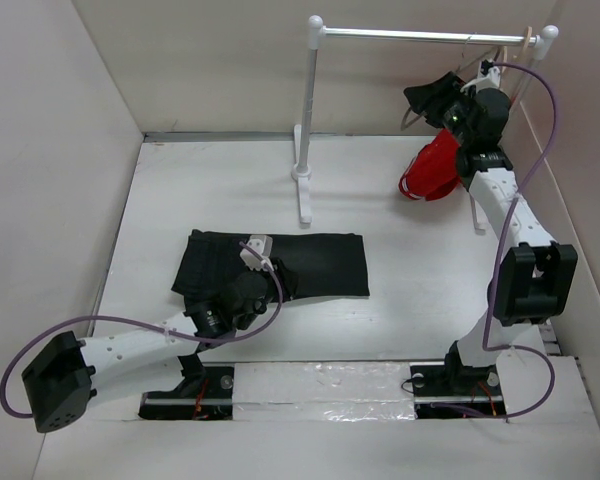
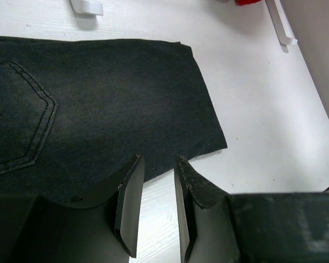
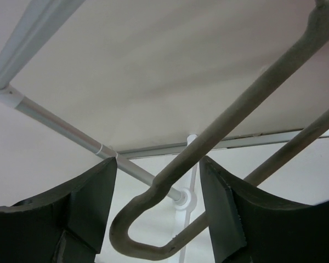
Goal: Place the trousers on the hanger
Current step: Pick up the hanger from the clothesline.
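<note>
The black trousers [image 1: 320,262] lie flat on the white table and fill the upper left of the left wrist view [image 2: 109,98], back pocket at the left. My left gripper [image 1: 275,285] is low at their near edge, and its jaws [image 2: 159,160] stand a little apart with bare table between them and the tips at the cloth's edge. My right gripper [image 1: 432,97] is raised by the rail, open [image 3: 158,161]. The thin pale grey hanger [image 3: 230,118] has its bar and rounded corner running between the jaws, with gaps on both sides.
A white clothes rack with a metal rail [image 1: 420,36] and a post on a base [image 1: 302,190] stands at the back. A red garment [image 1: 430,170] hangs below the right gripper. Walls close in on the left, back and right.
</note>
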Robot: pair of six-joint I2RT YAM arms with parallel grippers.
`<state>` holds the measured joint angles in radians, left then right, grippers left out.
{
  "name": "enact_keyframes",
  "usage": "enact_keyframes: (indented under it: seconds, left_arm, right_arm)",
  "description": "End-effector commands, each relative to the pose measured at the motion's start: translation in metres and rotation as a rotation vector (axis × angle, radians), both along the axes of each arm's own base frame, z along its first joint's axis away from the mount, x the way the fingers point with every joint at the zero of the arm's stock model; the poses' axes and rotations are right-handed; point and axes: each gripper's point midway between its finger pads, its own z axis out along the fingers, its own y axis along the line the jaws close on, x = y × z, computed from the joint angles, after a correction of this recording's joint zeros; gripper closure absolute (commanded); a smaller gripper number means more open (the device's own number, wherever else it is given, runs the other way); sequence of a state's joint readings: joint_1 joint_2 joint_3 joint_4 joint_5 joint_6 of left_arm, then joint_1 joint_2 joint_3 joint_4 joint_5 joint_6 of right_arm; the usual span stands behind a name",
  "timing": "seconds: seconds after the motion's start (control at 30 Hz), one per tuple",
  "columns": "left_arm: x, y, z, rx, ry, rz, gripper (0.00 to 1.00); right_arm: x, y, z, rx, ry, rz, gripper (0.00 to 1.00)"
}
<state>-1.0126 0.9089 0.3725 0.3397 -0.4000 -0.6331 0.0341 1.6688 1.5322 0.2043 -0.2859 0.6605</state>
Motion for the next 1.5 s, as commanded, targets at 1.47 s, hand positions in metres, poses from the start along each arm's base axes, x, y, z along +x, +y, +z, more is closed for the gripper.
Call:
enact_keyframes:
  seconds: [1.47]
  left_arm:
    - [0.018,-0.056,0.131,-0.176,-0.211,-0.075,0.54]
  right_arm:
    - [-0.079,0.02,0.013,-0.006,-0.203,0.24,0.73]
